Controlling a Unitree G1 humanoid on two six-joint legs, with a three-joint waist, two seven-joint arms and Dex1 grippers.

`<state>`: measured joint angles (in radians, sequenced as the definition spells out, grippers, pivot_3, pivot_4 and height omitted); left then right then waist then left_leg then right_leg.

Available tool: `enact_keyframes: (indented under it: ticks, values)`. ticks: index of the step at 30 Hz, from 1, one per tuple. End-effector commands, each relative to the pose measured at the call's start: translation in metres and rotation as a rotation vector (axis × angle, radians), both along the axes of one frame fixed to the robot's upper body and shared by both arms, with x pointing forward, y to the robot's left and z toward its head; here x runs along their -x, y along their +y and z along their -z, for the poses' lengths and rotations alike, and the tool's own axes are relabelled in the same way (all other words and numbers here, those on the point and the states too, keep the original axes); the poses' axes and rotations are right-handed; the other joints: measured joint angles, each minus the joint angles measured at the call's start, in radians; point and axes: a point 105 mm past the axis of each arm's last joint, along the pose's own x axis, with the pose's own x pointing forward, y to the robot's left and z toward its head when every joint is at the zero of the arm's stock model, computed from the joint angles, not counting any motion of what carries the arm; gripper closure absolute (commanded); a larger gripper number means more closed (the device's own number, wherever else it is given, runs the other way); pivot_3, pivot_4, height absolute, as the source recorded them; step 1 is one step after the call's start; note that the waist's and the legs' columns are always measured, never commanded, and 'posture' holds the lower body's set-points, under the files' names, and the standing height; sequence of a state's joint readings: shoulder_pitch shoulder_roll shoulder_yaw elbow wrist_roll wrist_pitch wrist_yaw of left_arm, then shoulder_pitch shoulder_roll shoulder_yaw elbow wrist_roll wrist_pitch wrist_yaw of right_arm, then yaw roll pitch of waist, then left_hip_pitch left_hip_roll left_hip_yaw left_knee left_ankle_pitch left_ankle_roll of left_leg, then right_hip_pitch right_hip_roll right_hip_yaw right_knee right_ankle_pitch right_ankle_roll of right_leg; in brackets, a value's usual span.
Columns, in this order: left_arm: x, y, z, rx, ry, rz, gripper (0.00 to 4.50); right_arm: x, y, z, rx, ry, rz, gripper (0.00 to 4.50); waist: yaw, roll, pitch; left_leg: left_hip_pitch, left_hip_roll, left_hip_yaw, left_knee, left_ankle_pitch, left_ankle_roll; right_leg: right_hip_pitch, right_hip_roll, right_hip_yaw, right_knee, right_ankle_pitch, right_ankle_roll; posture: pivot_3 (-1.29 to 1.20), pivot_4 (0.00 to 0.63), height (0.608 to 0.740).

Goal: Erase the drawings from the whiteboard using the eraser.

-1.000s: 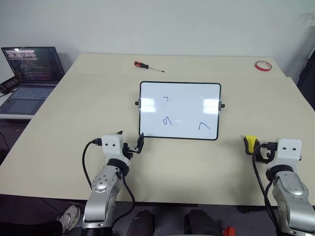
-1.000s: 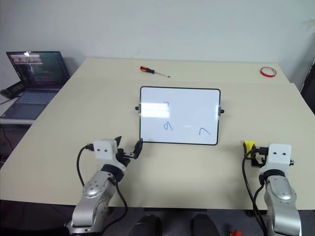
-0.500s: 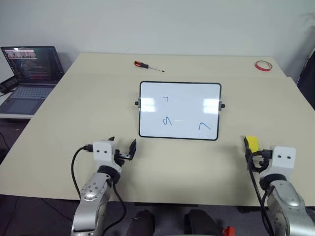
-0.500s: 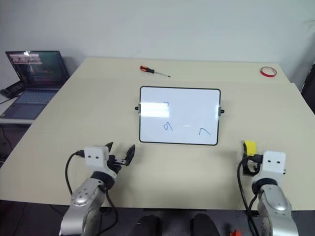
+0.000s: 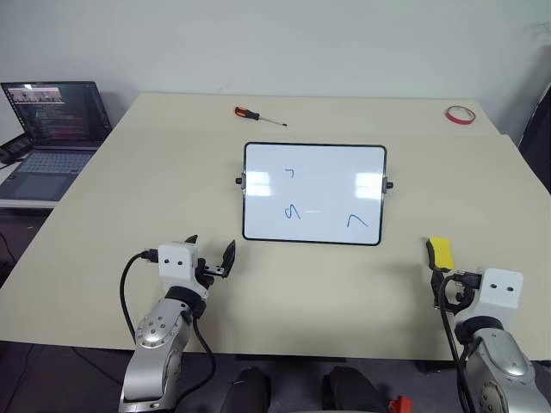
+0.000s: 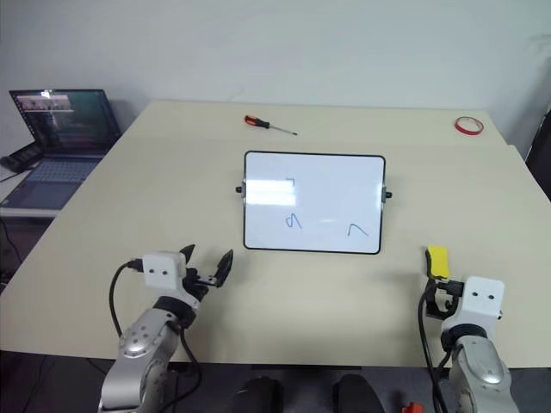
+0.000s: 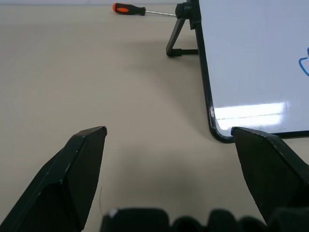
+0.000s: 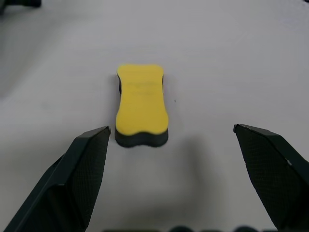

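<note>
Two grippers: both spread wide, holding nothing.
Right gripper [image 8: 169, 145]: eraser [image 8: 141, 105] lies flat on the table [image 5: 129, 189] just ahead, apparently untouched.
Left gripper [image 7: 169, 145]: near the whiteboard [image 5: 314, 194], at its near left corner.
Whiteboard: propped mid-table, three blue drawings [image 5: 293, 211] on it.
Beyond: screwdriver [image 5: 258, 115], red tape ring [image 5: 461, 114], laptop [image 5: 52, 138].

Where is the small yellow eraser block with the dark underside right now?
The yellow eraser block lies flat on the beige table, on the robot's right, off the whiteboard's near right corner and just ahead of the open right gripper.
</note>
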<state>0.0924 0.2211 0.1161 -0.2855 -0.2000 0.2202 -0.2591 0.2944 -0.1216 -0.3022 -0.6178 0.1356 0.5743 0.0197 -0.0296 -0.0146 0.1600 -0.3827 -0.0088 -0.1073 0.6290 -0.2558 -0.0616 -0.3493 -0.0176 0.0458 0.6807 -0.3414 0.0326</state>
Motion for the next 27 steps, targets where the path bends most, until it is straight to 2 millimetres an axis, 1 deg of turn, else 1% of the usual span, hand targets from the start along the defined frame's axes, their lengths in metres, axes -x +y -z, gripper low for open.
enact_keyframes:
  ticks: [1, 2, 5, 8, 10, 13, 20, 22, 25, 27]
  values:
    - [-0.008, -0.009, -0.031, 0.023, -0.066, 0.09, 0.0, -0.003, -0.002, -0.013, 0.037, -0.048, -0.006, 0.01, 0.001, 0.0, 0.0, 0.0, 0.0, 0.0, 0.0, 0.0, 0.0, 0.0, 0.0, 0.0, 0.0, 0.0, 0.0, 0.0, 0.15, 0.74]
    - [-0.011, -0.011, -0.033, 0.038, -0.063, 0.11, 0.0, -0.004, -0.002, -0.013, 0.039, -0.048, -0.008, 0.01, 0.002, 0.0, 0.0, 0.0, 0.0, 0.0, 0.0, 0.0, 0.0, 0.0, 0.0, -0.001, 0.0, 0.0, 0.0, 0.0, 0.15, 0.74]
    - [-0.017, -0.033, -0.054, 0.106, -0.086, 0.268, 0.0, -0.008, -0.001, -0.016, 0.043, -0.057, -0.017, 0.01, 0.001, 0.0, 0.0, 0.0, 0.0, 0.0, 0.0, 0.0, 0.0, 0.0, 0.0, -0.001, 0.0, 0.0, 0.0, 0.0, 0.15, 0.74]
    - [-0.015, -0.064, -0.071, 0.105, -0.097, 0.515, 0.0, -0.015, 0.001, -0.019, 0.043, -0.07, -0.029, 0.01, 0.0, 0.0, 0.0, 0.0, 0.0, 0.001, 0.0, 0.0, 0.0, 0.0, 0.0, -0.002, 0.0, 0.0, 0.0, 0.0, 0.15, 0.74]
    - [-0.01, -0.082, -0.073, 0.08, -0.078, 0.676, 0.0, -0.019, 0.003, -0.021, 0.038, -0.076, -0.035, 0.01, -0.001, 0.0, 0.0, 0.0, 0.0, 0.002, 0.0, 0.0, 0.0, 0.0, 0.001, -0.002, 0.0, 0.0, 0.0, 0.0, 0.15, 0.74]
    - [-0.002, -0.1, -0.067, 0.02, -0.043, 0.879, 0.0, -0.026, 0.006, -0.021, 0.041, -0.08, -0.058, 0.01, -0.004, 0.0, 0.0, 0.0, 0.0, 0.002, 0.0, 0.0, 0.0, 0.0, 0.001, -0.001, 0.0, 0.0, 0.0, 0.0, 0.15, 0.74]
    - [0.003, -0.12, -0.051, -0.089, -0.009, 1.182, 0.0, -0.036, -0.001, -0.019, 0.021, -0.08, -0.03, 0.01, -0.003, 0.001, 0.001, 0.0, 0.0, 0.002, 0.0, 0.0, 0.0, -0.001, 0.002, -0.001, 0.0, 0.0, 0.0, 0.0, 0.15, 0.74]
    - [0.002, -0.125, -0.046, -0.125, -0.007, 1.242, 0.0, -0.04, -0.001, -0.019, 0.012, -0.084, -0.027, 0.01, -0.002, 0.001, 0.001, 0.0, 0.0, 0.002, 0.0, 0.0, 0.0, -0.001, 0.002, -0.001, 0.0, 0.0, 0.0, 0.0, 0.15, 0.74]
    - [-0.003, -0.128, -0.03, -0.282, -0.011, 1.306, 0.0, -0.046, -0.005, -0.018, -0.006, -0.088, -0.009, 0.01, -0.003, 0.001, 0.001, 0.0, 0.0, 0.003, 0.0, 0.0, 0.0, -0.001, 0.004, -0.001, 0.0, 0.0, 0.0, 0.0, 0.15, 0.74]
    - [-0.006, -0.13, -0.027, -0.327, -0.021, 1.333, 0.0, -0.049, -0.008, -0.017, -0.019, -0.091, 0.009, 0.01, -0.004, 0.001, 0.001, 0.0, 0.0, 0.003, 0.0, 0.0, 0.0, -0.001, 0.005, -0.001, 0.0, 0.0, 0.0, 0.0, 0.15, 0.74]
